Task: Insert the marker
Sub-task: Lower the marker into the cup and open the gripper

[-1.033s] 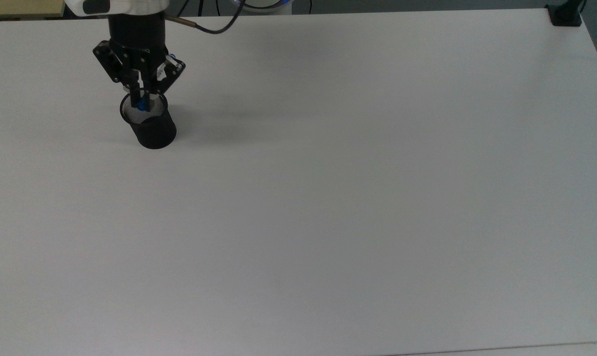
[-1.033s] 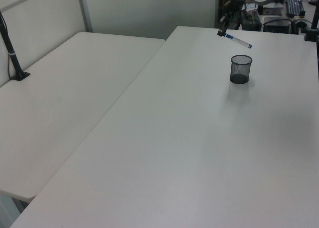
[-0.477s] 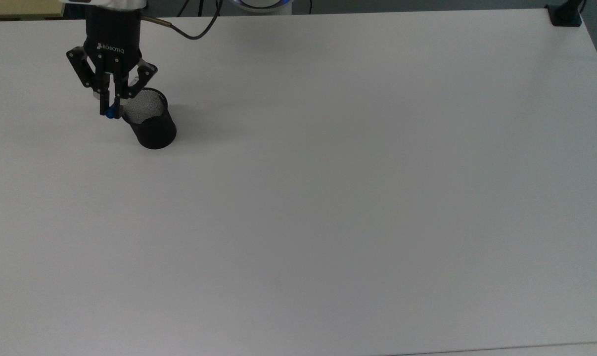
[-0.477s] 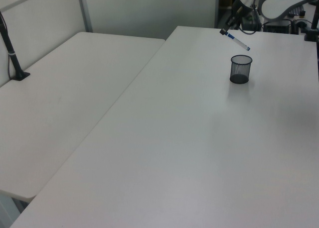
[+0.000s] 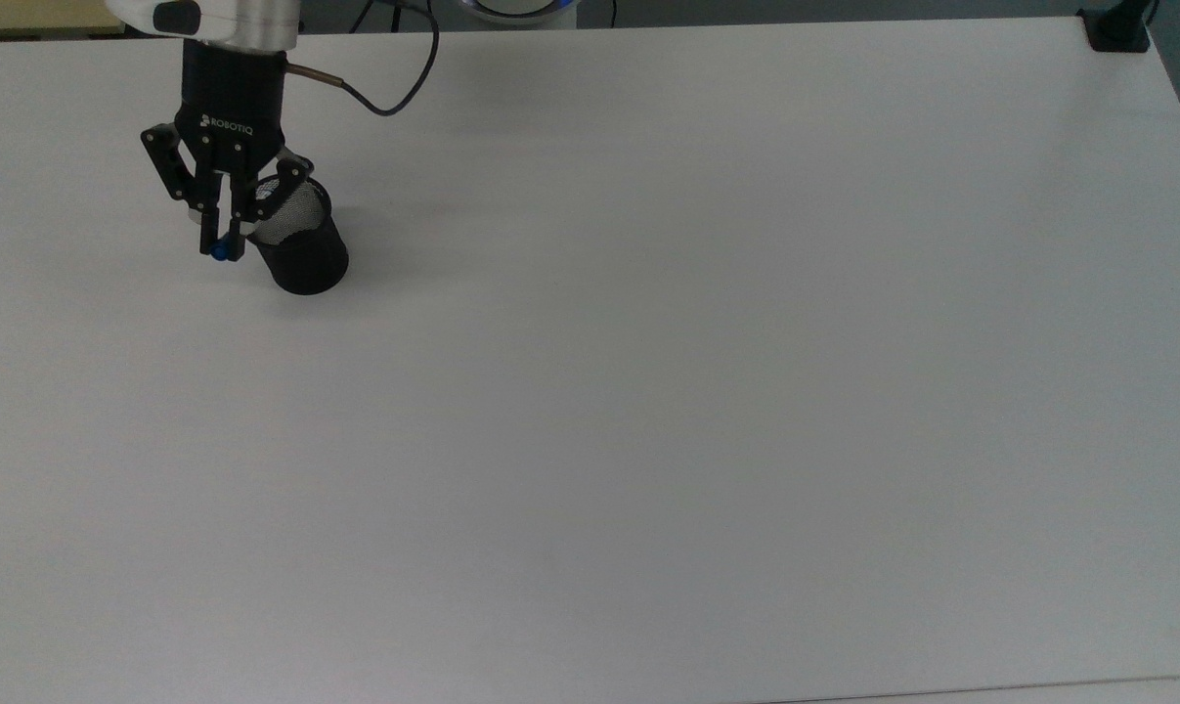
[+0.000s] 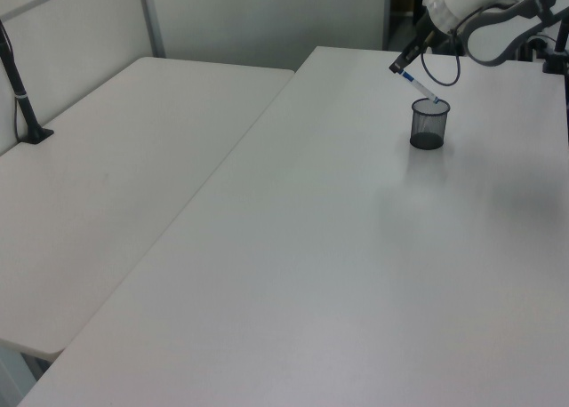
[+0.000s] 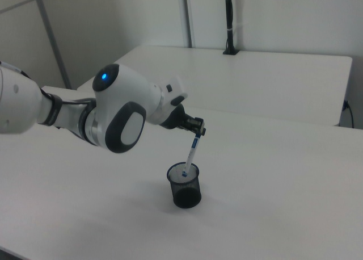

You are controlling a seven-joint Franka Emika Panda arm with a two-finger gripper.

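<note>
The gripper sits at the top view's far left, its fingers pinched narrow around the blue cap end of the marker, just left of the black mesh cup that stands on the white surface. From this camera the marker shows almost end-on, as a small blue dot at the fingertips.

In the left view the gripper holds the marker above and to the left of the cup. The marker's long axis slants down toward the left view's right, blue cap uppermost in the fingers, and its lower end reaches the cup's rim at the opening.

In the right view the gripper grips the top of the marker, which hangs steeply, nearly upright, leaning slightly down toward the right view's left. Its lower tip, with a small blue mark, is inside the mouth of the cup.

Half a second ago the marker lay at a shallower slant in the left view, its lower end clear above the cup. Now it is tipped steeper and lower, with the tip at the opening. In the top view the gripper has shifted slightly down and right, closer over the cup's rim. The cup has not moved.
</note>
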